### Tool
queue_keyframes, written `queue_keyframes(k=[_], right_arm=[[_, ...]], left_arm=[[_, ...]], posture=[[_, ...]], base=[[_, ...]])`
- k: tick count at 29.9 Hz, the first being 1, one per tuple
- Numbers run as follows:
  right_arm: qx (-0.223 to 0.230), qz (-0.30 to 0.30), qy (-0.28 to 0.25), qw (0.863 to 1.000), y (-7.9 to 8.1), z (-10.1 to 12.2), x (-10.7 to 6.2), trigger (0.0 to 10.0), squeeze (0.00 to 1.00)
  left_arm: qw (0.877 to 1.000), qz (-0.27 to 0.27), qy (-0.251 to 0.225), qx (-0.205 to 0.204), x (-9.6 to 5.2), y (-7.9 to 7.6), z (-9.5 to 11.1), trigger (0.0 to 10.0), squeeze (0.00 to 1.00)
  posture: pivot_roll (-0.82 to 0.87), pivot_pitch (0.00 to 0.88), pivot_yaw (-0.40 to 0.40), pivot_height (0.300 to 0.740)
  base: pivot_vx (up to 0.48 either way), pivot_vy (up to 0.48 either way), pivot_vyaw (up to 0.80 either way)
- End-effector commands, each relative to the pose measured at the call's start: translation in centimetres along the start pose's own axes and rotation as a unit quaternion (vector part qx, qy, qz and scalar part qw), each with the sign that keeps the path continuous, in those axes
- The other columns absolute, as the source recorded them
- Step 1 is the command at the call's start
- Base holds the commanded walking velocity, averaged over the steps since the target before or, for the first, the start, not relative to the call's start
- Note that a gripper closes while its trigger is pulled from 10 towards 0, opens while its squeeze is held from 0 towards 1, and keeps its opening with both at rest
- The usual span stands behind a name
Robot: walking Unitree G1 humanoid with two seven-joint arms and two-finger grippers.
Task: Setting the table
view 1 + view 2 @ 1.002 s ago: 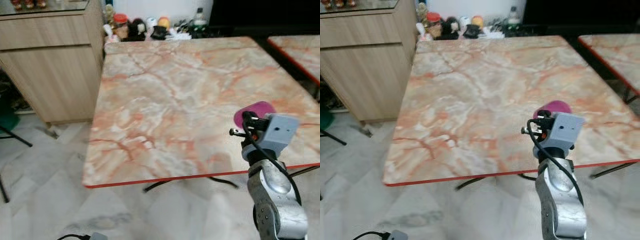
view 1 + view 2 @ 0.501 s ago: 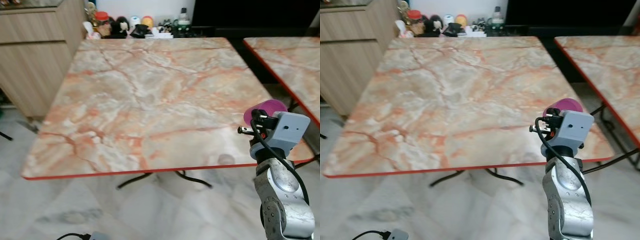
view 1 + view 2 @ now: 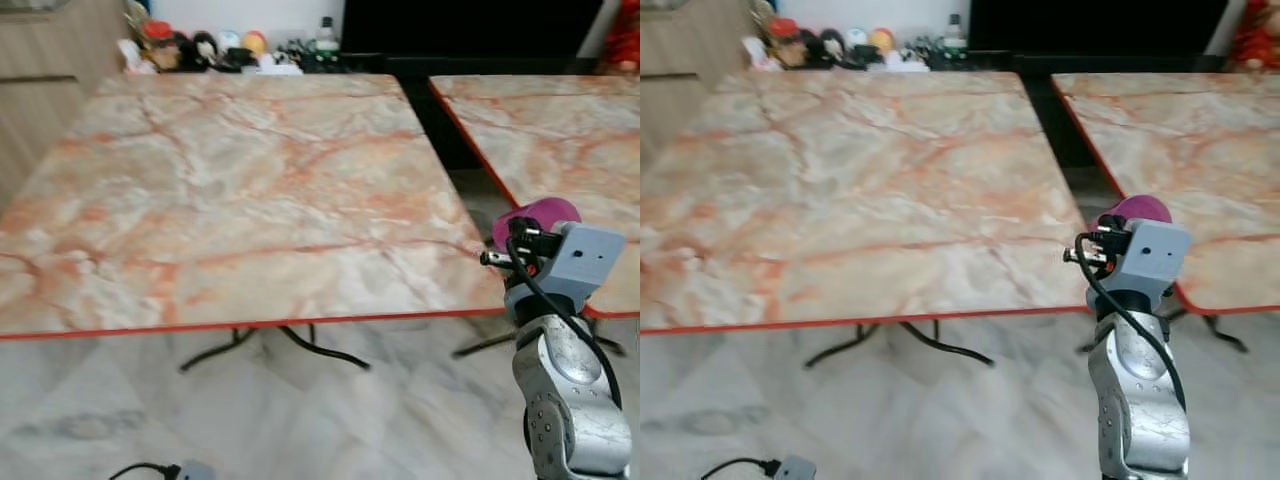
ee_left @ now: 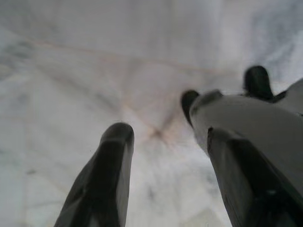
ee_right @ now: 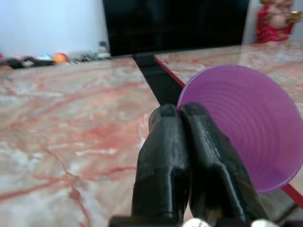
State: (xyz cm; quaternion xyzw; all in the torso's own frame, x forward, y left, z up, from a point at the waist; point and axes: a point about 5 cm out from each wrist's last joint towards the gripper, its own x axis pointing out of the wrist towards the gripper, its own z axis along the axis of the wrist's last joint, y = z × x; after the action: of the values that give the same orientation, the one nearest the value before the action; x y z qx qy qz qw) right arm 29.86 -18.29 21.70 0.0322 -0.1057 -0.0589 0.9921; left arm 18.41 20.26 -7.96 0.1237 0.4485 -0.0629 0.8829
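Observation:
My right gripper is shut on the rim of a purple plastic cup, which it holds tilted with the mouth towards the wrist camera. In the eye views the cup shows just past the grey wrist block, above the gap off the right front corner of the near marble table. The table has a pink-orange veined top with a red edge. My left gripper hangs open over the pale floor.
A second marble table stands to the right, with a dark gap between the two. Jars, bottles and small toys line the far wall. A wooden cabinet stands far left. The cable and grey block above the floor are part of my left wrist.
The camera has swung to the right: the near table has slid left in view and the second table has come further into sight. The right gripper still holds the cup.

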Motion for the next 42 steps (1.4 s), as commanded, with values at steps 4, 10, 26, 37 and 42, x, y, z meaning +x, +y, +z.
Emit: queue_keyframes(k=[4,10,26,37,42], right_arm=[[-0.002,-0.007,-0.009,1.0,-0.3,0.4,0.0,10.0,0.0],[-0.001,-0.009,-0.011,1.0,-0.4,0.5,0.0,10.0,0.0],[-0.012,-0.024,-0.017,1.0,-1.3,0.7,0.2,10.0,0.0],[-0.014,-0.028,-0.018,0.999,-1.5,0.7,0.2,10.0,0.0],[-0.015,-0.03,-0.018,0.999,-1.5,0.7,0.2,10.0,0.0]], left_arm=[[1.0,-0.002,0.025,0.001,-0.2,0.0,-1.3,10.0,0.0],[1.0,-0.002,0.026,0.002,-0.3,0.0,-1.4,10.0,0.0],[1.0,-0.002,0.023,0.003,-0.2,0.0,-1.2,10.0,0.0],[1.0,0.004,0.023,0.006,-0.2,0.1,-1.1,10.0,0.0],[1.0,0.006,0.017,-0.002,-0.2,0.2,-1.0,10.0,0.0]], posture=[[-0.07,0.19,-0.011,0.74],[-0.07,0.189,-0.01,0.74],[-0.08,0.177,-0.011,0.74],[-0.08,0.17,-0.01,0.74],[-0.08,0.183,-0.01,0.74]], base=[[0.0,-0.472,0.0],[0.0,-0.472,0.0],[0.0,-0.472,0.0],[0.0,-0.295,0.0],[0.0,0.0,0.0]])
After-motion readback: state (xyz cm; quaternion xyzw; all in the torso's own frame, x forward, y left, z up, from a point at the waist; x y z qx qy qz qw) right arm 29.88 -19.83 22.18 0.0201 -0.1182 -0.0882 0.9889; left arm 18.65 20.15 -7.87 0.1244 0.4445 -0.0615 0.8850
